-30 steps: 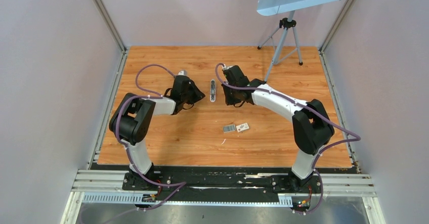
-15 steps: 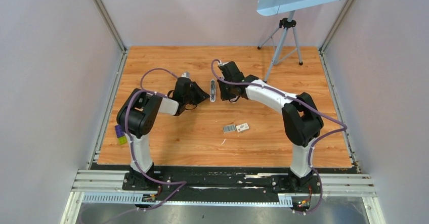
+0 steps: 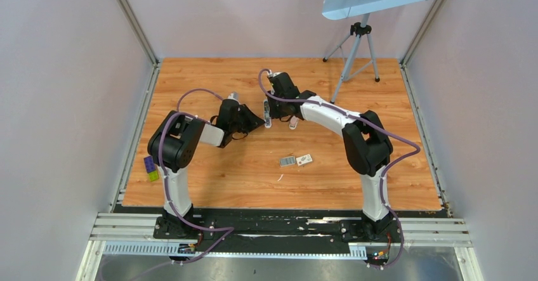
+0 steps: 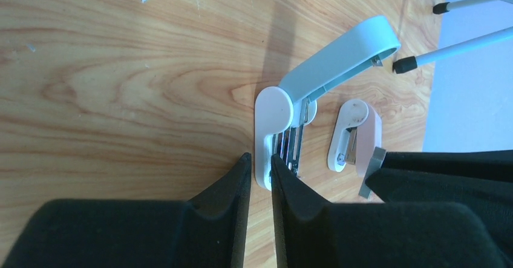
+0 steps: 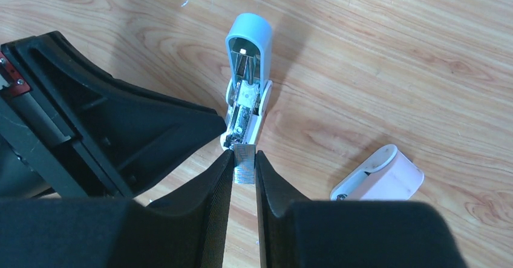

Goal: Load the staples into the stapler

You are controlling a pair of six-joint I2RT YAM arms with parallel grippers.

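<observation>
The staples (image 5: 244,166), a short ribbed silvery-grey strip, are pinched between the closed fingers of the right hand (image 5: 243,156). They are held at the near end of the stapler (image 5: 247,98), touching its metal channel or nearly so, with the strip's long axis in line with that channel. The stapler lies on the wood-grain tabletop (image 5: 393,50) with its rounded pale blue lid standing open, pointed away from the right hand. Its white plastic base wall is clamped by the closed left hand (image 4: 260,160). A small smooth pink piece (image 5: 381,174) is seen beside the stapler, apart from it.

Lab cell: walled wooden table (image 3: 209,173), tripod (image 3: 360,30)
</observation>
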